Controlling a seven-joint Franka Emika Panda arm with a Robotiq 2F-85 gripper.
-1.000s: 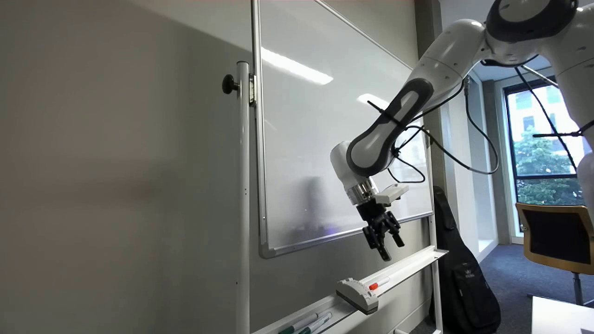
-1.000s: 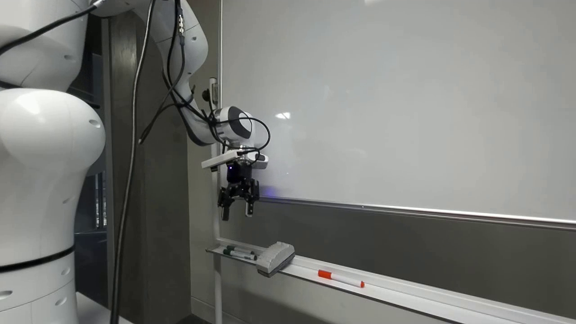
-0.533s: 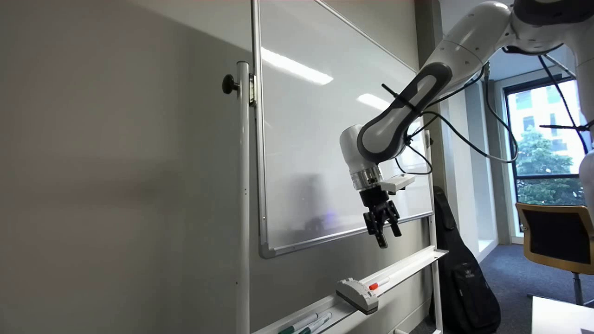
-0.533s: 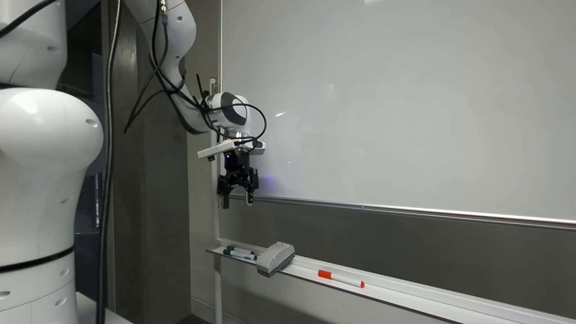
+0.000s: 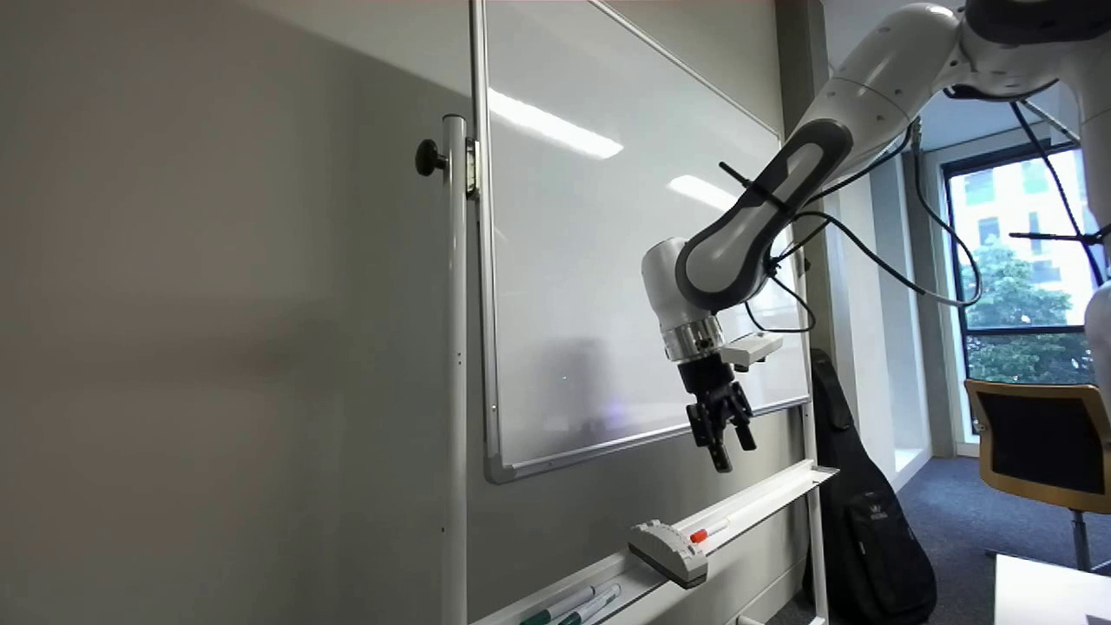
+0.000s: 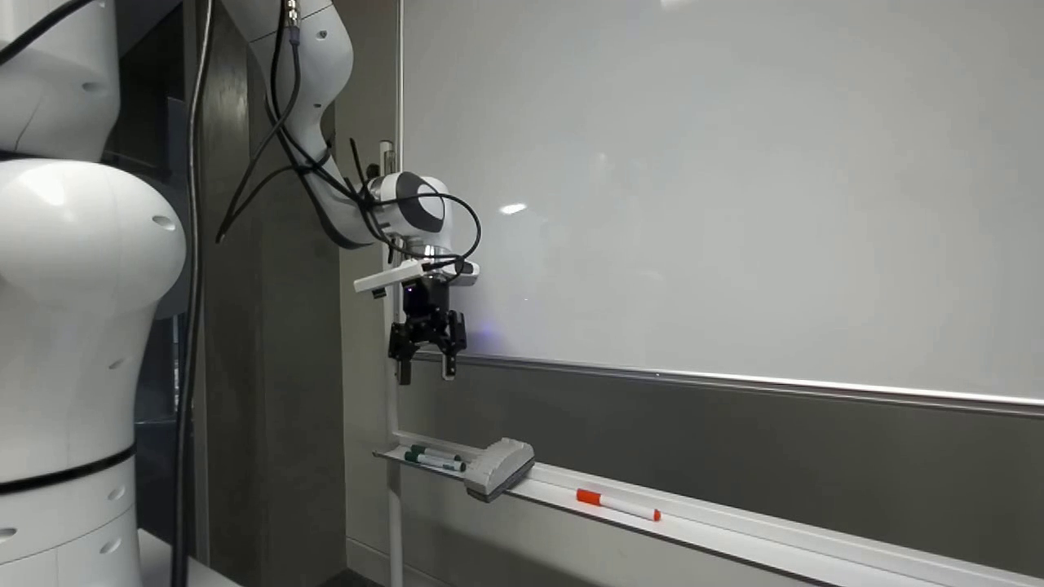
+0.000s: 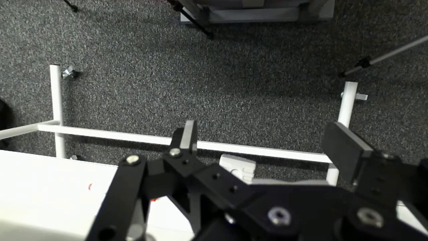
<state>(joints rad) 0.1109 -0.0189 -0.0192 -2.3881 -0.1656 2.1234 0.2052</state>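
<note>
The gripper (image 6: 426,377) hangs higher than the tray (image 6: 734,539), its jaws spread wide, holding nothing. The eraser (image 6: 499,469) overhangs the tray's front edge, between the red marker (image 6: 617,505) and two green markers (image 6: 436,461).

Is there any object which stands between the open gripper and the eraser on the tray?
Nothing visible stands in the way: in both exterior views, no object shows between the gripper and the eraser, which lies lower, on the tray.
</note>
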